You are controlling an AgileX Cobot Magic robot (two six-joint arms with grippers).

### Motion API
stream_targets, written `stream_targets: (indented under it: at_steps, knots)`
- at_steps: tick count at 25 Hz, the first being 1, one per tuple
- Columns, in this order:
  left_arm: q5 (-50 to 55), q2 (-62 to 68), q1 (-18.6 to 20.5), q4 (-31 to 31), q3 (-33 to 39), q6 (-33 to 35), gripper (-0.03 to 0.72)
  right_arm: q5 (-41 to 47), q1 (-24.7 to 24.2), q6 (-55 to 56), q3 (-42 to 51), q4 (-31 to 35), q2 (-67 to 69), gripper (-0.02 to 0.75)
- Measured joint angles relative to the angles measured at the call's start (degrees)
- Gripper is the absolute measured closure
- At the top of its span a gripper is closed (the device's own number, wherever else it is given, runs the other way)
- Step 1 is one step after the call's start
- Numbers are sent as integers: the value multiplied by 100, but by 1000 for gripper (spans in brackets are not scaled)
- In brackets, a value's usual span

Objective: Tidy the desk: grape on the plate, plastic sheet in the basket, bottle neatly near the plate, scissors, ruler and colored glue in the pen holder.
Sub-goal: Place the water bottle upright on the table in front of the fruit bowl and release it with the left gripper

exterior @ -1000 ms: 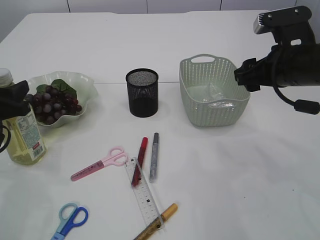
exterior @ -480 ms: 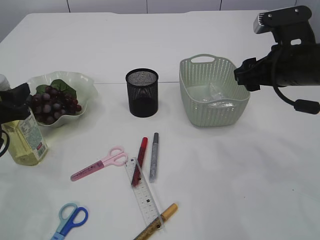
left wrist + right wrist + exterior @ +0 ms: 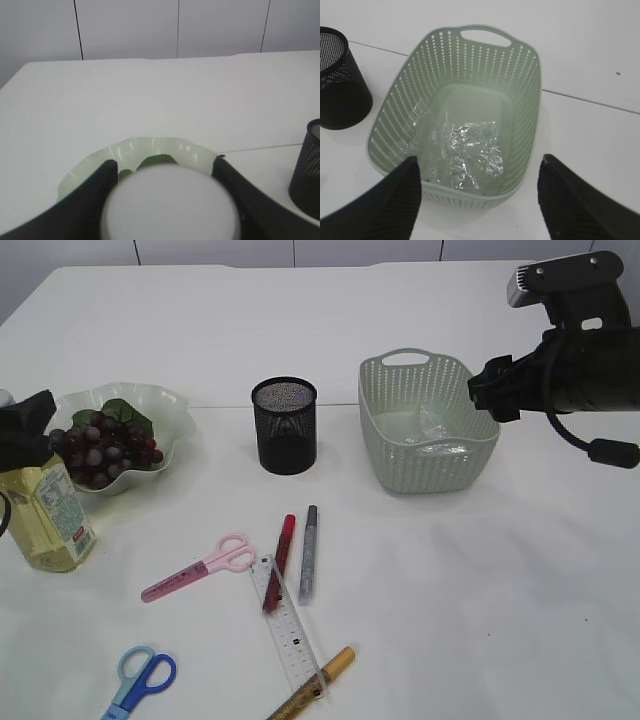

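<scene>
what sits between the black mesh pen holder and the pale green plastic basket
Nothing: in the exterior view, only bare white table separates the black mesh pen holder from the pale green plastic basket.

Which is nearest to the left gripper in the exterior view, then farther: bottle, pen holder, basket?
From the left gripper:
1. Bottle, at the gripper, far left.
2. Pen holder, mid-table.
3. Basket, right of the pen holder, farthest.
</scene>
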Motion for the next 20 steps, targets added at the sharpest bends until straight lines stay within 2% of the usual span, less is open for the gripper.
stream_targets:
  at_steps: [10,20]
  knots:
    - [11,-715,0,10,14,0,248,87,0,0,-11,0,0,206]
    - [1063,-1913,0,-117,26,-31,248,959,0,0,-367,0,0,206]
